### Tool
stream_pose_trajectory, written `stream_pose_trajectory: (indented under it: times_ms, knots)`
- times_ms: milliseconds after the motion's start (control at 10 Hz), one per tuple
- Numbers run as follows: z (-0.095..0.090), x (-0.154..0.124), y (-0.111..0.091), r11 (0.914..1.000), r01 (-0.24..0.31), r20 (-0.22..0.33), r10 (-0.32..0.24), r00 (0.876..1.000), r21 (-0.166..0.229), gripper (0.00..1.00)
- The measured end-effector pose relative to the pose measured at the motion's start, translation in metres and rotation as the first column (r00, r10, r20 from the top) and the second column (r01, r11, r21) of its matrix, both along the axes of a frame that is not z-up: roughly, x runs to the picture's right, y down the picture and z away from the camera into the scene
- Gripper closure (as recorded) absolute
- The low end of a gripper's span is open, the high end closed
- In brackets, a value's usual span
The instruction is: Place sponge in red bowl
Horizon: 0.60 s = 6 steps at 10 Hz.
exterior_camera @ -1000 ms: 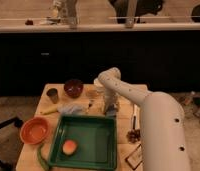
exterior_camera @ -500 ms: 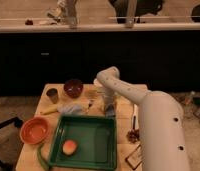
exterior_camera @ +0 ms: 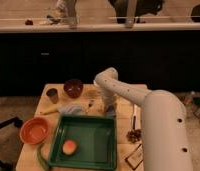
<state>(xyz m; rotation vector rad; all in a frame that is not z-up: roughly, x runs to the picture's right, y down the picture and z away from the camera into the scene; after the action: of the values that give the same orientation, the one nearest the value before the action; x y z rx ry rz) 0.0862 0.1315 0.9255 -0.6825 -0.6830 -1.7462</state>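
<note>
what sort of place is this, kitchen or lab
Probably a kitchen-style test space: a wooden table with a red bowl and green tray, and a long dark counter behind. The robot's tool, shut, is down at the tray's far right corner.

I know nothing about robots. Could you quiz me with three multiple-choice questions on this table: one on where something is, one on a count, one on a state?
1. Where is the gripper?
A raised high in the air
B low at the table, by the green tray's far right corner
C inside the green tray

2. How many bowls are on the table?
A one
B two
C four

3. The red bowl is:
A empty
B filled with fruit
C upside down

Answers:
1 B: the arm reaches down just beyond the tray.
2 B: the red bowl and the maroon bowl.
3 A: only its bare inside shows.
</note>
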Motion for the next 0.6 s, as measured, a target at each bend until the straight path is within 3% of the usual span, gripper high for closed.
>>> stream_pose_trajectory:
  times_ms: [600]
  knots:
    - [-0.013, -0.002, -0.019, 0.9985, 0.000, 0.014, 0.000, 1.000, 0.054, 1.00]
